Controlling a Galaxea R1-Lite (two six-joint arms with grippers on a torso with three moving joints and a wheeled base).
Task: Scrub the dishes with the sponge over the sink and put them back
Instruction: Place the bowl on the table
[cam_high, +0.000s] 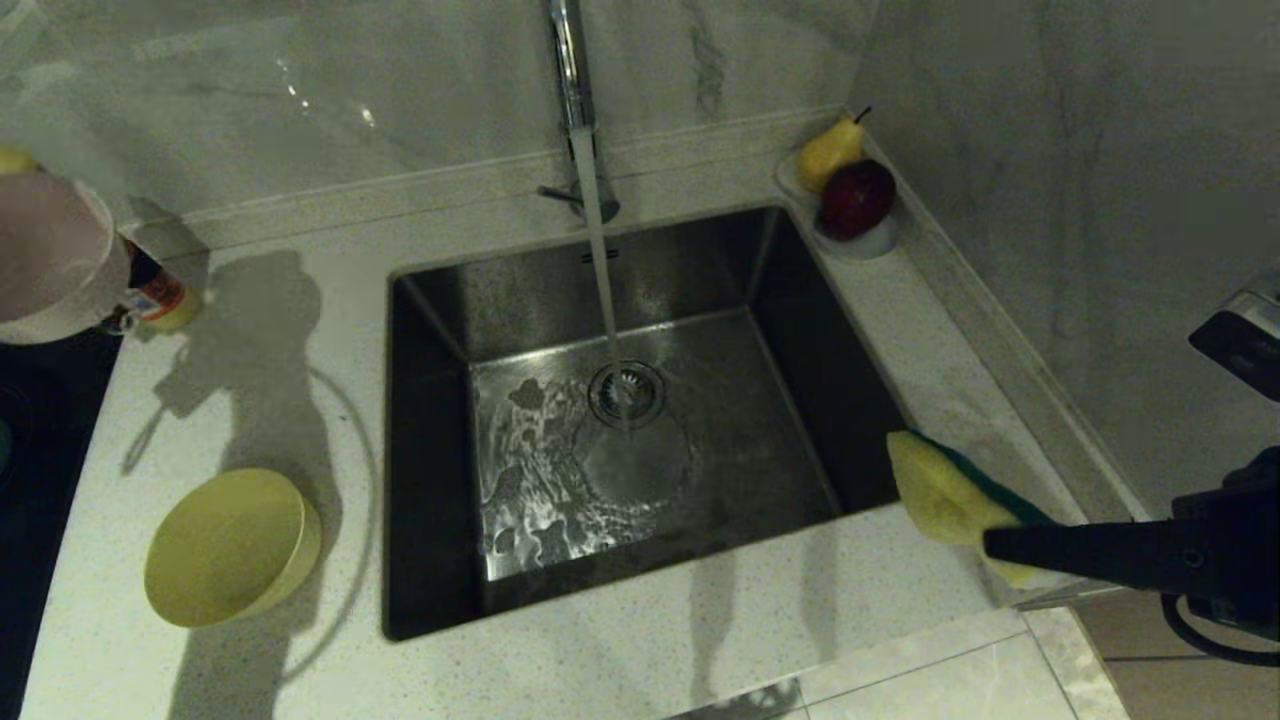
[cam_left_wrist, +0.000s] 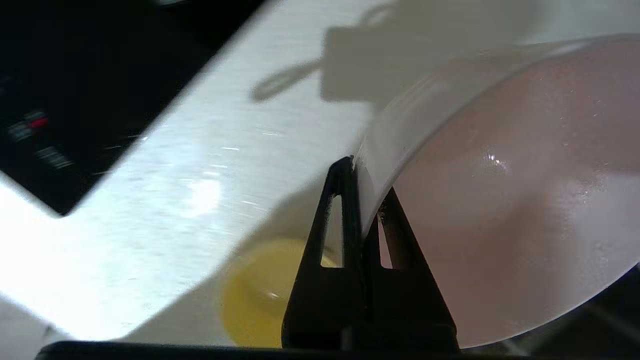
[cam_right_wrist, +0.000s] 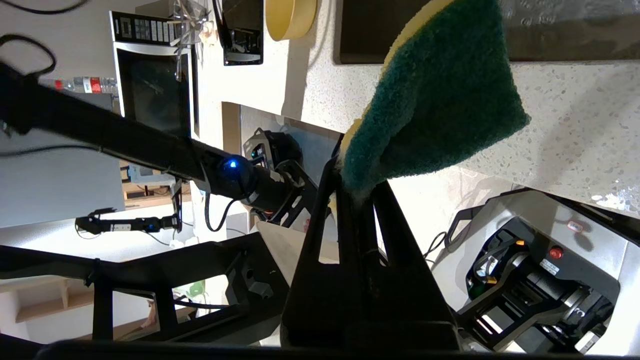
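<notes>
Left end effector (cam_left_wrist: 367, 200) pinches the pink bowl (cam_left_wrist: 510, 200) rim, raised; right end effector (cam_right_wrist: 357, 192) grips the sponge (cam_right_wrist: 440, 100), level.

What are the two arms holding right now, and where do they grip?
The left end effector pinches the pink bowl by its rim. The right end effector clamps one end of the sponge.

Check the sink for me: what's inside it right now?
Inside the sink there is only running tap water falling beside the drain strainer; no dish shows. Its near wall's inner face is hidden from view.
</notes>
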